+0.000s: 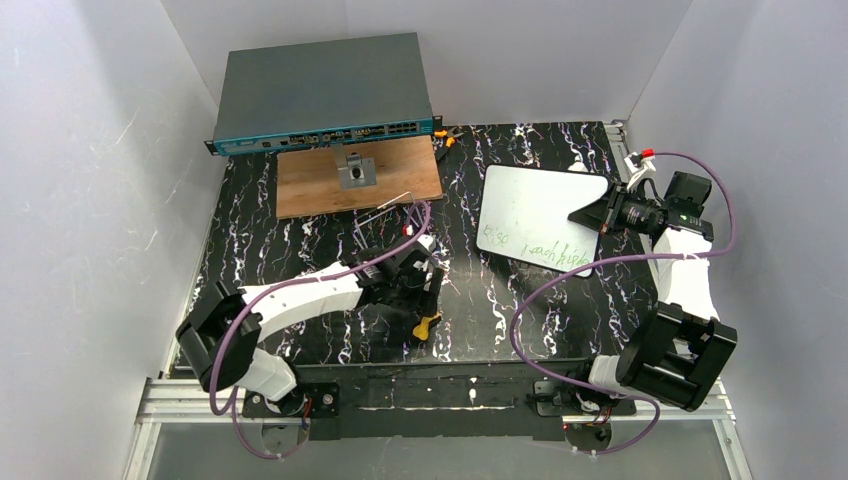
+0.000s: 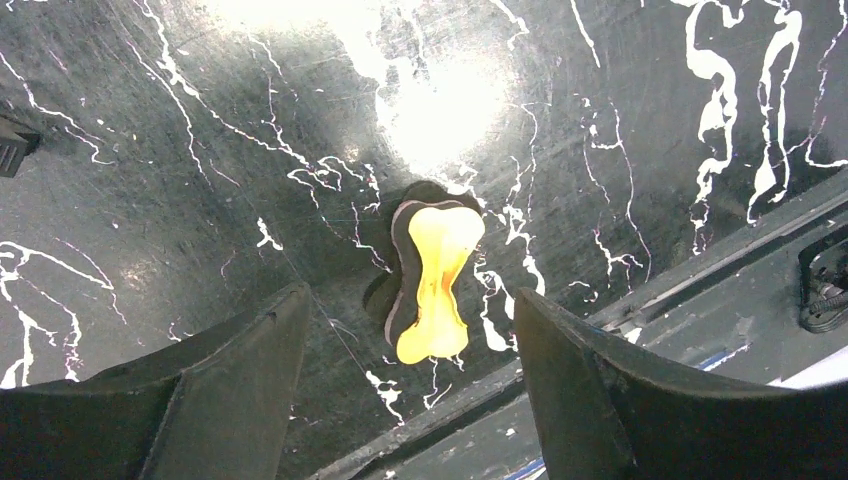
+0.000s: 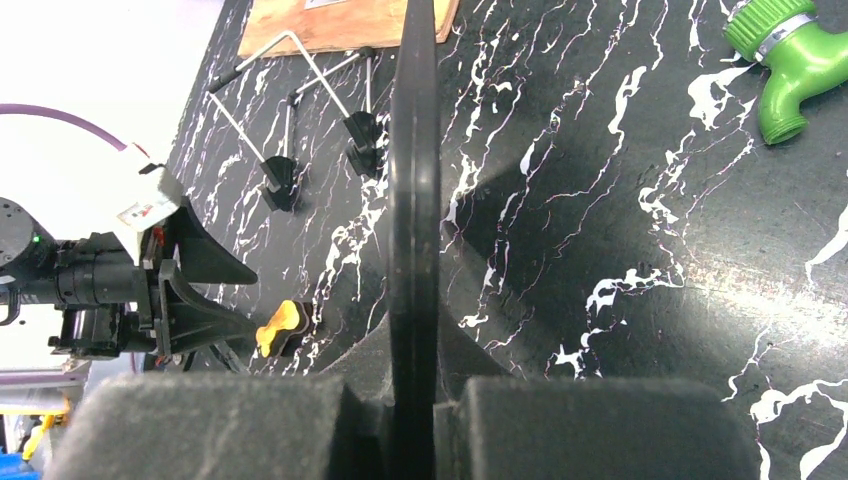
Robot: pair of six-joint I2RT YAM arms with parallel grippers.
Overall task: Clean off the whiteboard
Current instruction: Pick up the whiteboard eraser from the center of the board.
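1. Jaws of the left gripper (image 1: 430,288) are standing wide apart and holding nothing, pointing down at the black marbled table (image 1: 300,250).
2. A yellow eraser (image 2: 437,270) with a dark underside is lying on the table between the two fingers (image 2: 240,390) in the left wrist view, touching neither. From above it is sitting at 6 o'clock of that gripper.
3. The right gripper (image 3: 413,425) is pinching the whiteboard (image 1: 535,205) tightly by the rim at the board's 3 o'clock edge. Its wrist camera is seeing the board edge-on.
4. The whiteboard is sitting at 2 o'clock from the table's centre, with green handwriting (image 1: 545,255) running along its 6 o'clock side.
5. A wooden panel (image 1: 320,185) is lying at 11 o'clock, and a grey network switch (image 1: 320,85) is resting just behind it, toward 12 o'clock.
6. A green fitting (image 3: 785,50) is lying at 1 o'clock in the right wrist view.
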